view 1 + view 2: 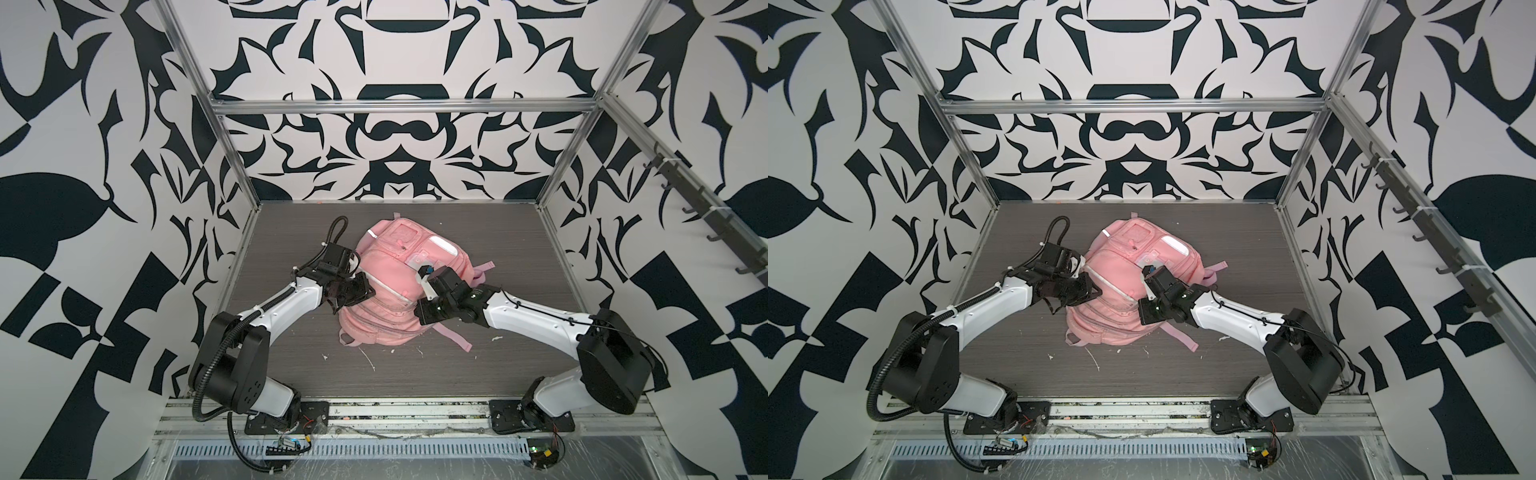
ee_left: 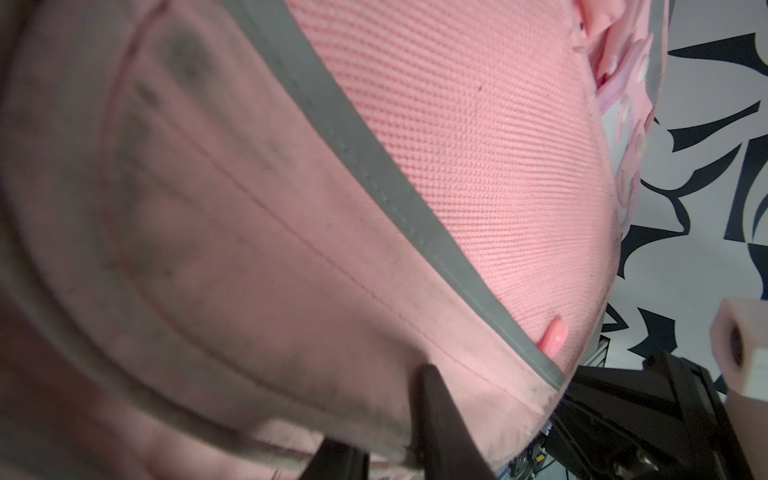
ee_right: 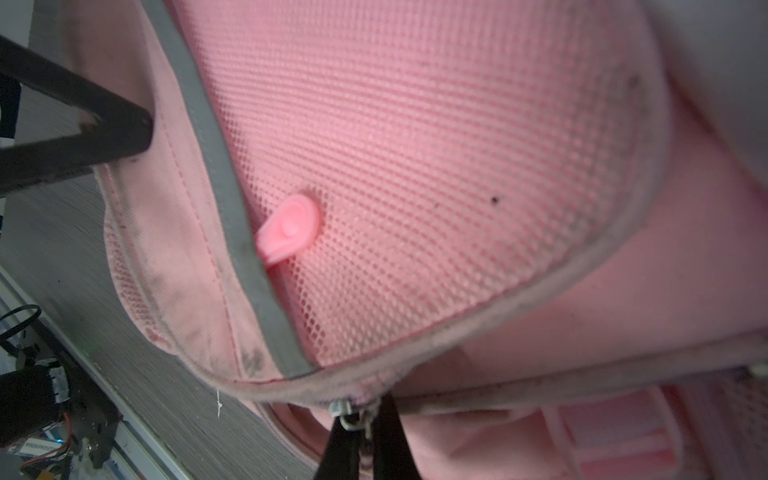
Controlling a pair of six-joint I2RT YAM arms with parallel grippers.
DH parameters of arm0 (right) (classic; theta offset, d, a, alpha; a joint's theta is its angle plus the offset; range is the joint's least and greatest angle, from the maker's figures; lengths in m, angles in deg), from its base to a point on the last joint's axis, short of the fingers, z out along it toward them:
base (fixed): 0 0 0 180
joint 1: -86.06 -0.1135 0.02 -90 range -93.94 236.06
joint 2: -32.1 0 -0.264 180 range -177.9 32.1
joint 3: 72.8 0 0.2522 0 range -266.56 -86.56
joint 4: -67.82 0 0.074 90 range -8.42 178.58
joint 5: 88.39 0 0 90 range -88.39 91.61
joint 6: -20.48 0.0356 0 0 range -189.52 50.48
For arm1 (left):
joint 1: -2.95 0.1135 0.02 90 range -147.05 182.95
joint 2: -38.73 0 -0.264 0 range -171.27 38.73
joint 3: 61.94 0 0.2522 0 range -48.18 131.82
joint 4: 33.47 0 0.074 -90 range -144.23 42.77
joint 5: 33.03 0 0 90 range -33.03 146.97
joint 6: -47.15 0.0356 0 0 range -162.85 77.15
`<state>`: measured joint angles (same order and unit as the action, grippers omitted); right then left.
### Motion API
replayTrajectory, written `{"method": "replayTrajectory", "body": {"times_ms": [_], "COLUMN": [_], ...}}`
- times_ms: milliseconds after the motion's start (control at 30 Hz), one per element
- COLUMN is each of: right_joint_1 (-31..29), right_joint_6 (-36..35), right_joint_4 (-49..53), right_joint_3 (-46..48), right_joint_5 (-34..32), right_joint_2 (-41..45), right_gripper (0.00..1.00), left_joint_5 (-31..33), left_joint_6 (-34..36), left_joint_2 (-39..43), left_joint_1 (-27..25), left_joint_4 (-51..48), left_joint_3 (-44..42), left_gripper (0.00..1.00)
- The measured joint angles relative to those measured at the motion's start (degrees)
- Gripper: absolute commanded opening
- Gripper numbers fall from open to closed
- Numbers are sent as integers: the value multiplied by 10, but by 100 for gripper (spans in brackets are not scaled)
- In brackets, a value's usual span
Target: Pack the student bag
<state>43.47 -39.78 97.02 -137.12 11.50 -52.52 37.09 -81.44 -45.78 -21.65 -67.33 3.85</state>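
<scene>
Pinching student bag [image 1: 386,286] zipper [image 3: 340,408], right gripper [image 3: 363,430]

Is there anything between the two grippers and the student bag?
Nothing visible. The left gripper grips the fabric edge of the student bag, and the right gripper is shut on its zipper pull.

One student bag [image 1: 386,291] in front of you, just the one. Two grippers on it: left gripper [image 2: 386,428], right gripper [image 3: 368,419], two dark fingers [image 3: 392,449] apiece. One pink rubber tab [image 3: 289,228] out ahead of your right jaws, one grey strip [image 3: 216,166] just beside it. One metal zip slider [image 3: 340,409] right at those jaws' tips. One table [image 1: 291,232].
</scene>
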Motion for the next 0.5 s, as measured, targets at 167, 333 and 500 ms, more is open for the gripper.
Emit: {"method": "replayTrajectory", "body": {"times_ms": [167, 333, 500], "right_joint_1": [14, 32, 56], "right_joint_6": [0, 0, -2], "right_joint_4": [-6, -16, -17], "right_joint_3": [0, -2, -23], "right_joint_5": [2, 7, 9], "right_joint_2": [-11, -30, -56], "right_gripper": [0, 0, 0], "left_joint_5": [-1, -1, 1], "left_joint_6": [-2, -2, -2], "left_joint_2": [-3, -42, -112], "left_joint_1": [0, 0, 0], "left_joint_4": [14, 29, 31], "left_joint_3": [-1, 6, 59], "left_gripper": [24, 24, 24]}}
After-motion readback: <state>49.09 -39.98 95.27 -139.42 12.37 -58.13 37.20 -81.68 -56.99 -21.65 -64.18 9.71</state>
